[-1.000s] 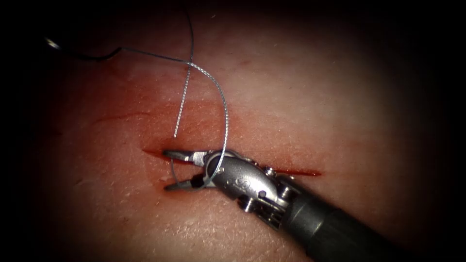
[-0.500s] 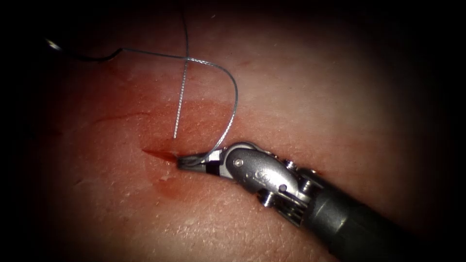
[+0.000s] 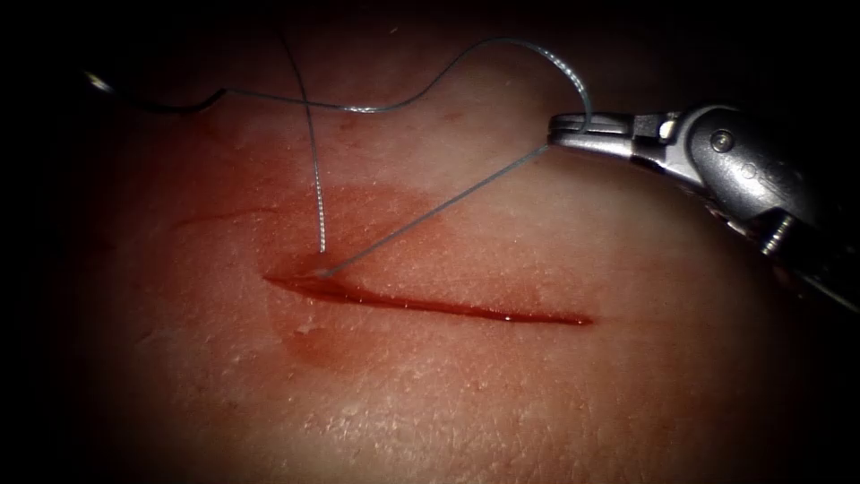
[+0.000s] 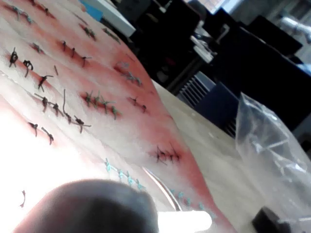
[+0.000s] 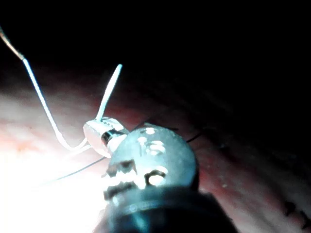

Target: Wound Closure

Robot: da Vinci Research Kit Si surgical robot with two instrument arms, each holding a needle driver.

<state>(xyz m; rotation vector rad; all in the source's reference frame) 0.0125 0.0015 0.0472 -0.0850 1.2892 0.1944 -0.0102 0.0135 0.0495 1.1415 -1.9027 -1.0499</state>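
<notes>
Moved up and right from the cut (image 3: 430, 306) — my right tool (image 3: 573, 130), jaws clamped on thread (image 3: 439, 208) drawn taut from tissue (image 3: 448, 394); needle at upper left.

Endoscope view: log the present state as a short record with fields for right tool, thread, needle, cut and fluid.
right tool: right arm's tool up and right of the cut, jaws shut on the thread
thread: thread runs taut from the jaws down to the cut's left end; slack loops behind the jaws toward the far left
needle: at the upper left, on the slack thread's end
cut: cut lies open across the tissue
fluid: red fluid stains the tissue around the cut's left end
</notes>
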